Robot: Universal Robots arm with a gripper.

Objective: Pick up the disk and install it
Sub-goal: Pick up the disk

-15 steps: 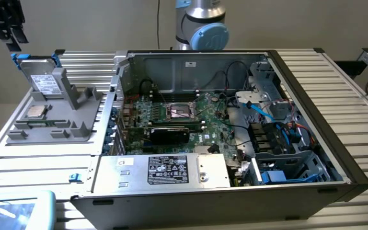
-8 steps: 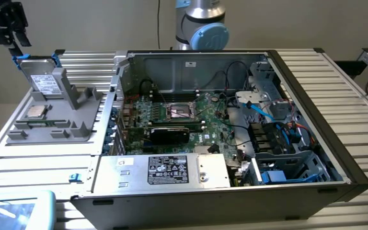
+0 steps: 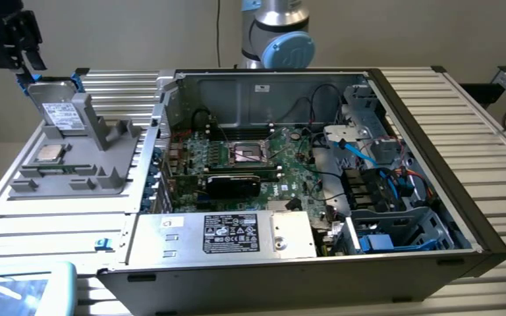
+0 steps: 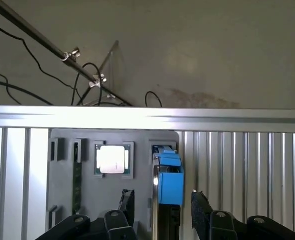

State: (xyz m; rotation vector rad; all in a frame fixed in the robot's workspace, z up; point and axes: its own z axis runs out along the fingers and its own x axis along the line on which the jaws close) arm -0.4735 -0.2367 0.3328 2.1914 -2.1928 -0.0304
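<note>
Nearest the wrist camera, the gripper (image 4: 162, 196) shows two black fingers (image 4: 202, 212) set wide apart, one on each side of the disk (image 4: 170, 181). There is a visible gap between each finger and the blue bracket. Nothing is held.

The disk stands on edge in a slot of the gray holder (image 4: 62, 185). In neighbouring recesses of the same holder lie a square silver processor chip (image 4: 111, 160) and a narrow green board (image 4: 76, 186).

In the exterior view the holder sits on the slatted metal table (image 3: 490, 151) at the exterior view's left, just beside the open computer case (image 3: 279, 283). A raised gray post (image 3: 90, 125) of the holder stands just beside the disk, on the side toward the case.

Inside the case:
- a silver box with a black label (image 3: 235, 234) at the near side;
- the motherboard (image 3: 235, 148) beyond it;
- blue cables (image 3: 358, 155) toward the exterior view's right.

The arm's base (image 3: 279, 33) rises behind the case.

The exterior view cuts off the gripper at the frame edge, and from there it cannot be told whether the tips reach the bracket. That view shows the disk's white label face. The wrist view shows the disk edge-on and gives the finger spacing.

A pale blue object (image 3: 24, 289) at the near left corner is cut off and cannot be identified.
</note>
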